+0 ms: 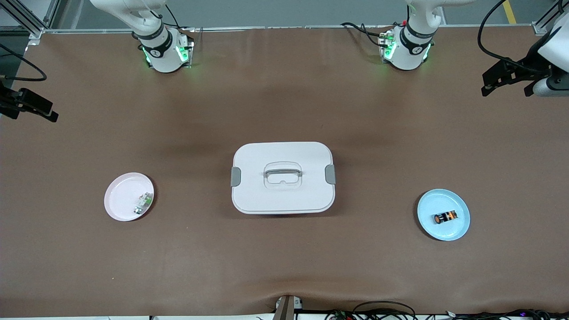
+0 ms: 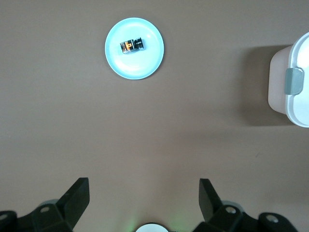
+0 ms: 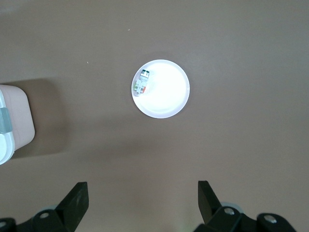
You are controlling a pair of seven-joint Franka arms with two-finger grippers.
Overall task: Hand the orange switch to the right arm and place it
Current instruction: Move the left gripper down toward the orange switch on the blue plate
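The orange switch (image 1: 445,217) lies on its side on the blue plate (image 1: 460,229), toward my left arm's end of the table (image 1: 284,266). A white box (image 1: 283,177) sits in the middle. A pink plate (image 1: 120,195) holds a small white-and-green part (image 1: 142,203). My left end effector (image 2: 144,195) is spread wide over bare table — so is my right end effector (image 3: 143,195).
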